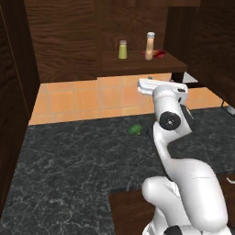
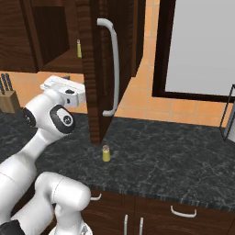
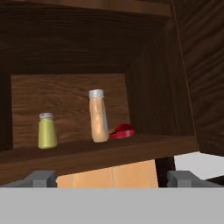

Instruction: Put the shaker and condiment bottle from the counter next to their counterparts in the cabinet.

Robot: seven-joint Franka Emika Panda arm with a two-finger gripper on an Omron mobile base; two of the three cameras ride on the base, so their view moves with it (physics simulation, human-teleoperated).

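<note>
On the black counter [image 2: 174, 156], a small yellow-green shaker [image 2: 106, 153] with a grey cap stands by the foot of the open cabinet door. On the cabinet shelf [image 3: 144, 146] the peach condiment bottle [image 3: 99, 116] stands upright. A red chili pepper [image 3: 122, 131] lies just to its right, touching or nearly so, and a matching shaker [image 3: 47, 131] stands to its left. My gripper [image 3: 111, 179] is open and empty. It hangs in front of the shelf and slightly below it, clear of the things on it.
The dark cabinet door [image 2: 94, 69] with its curved grey handle [image 2: 113, 69] stands open over the counter. A green leafy lump [image 1: 135, 130] lies on the counter near the arm. At the far left is a knife block [image 2: 7, 96].
</note>
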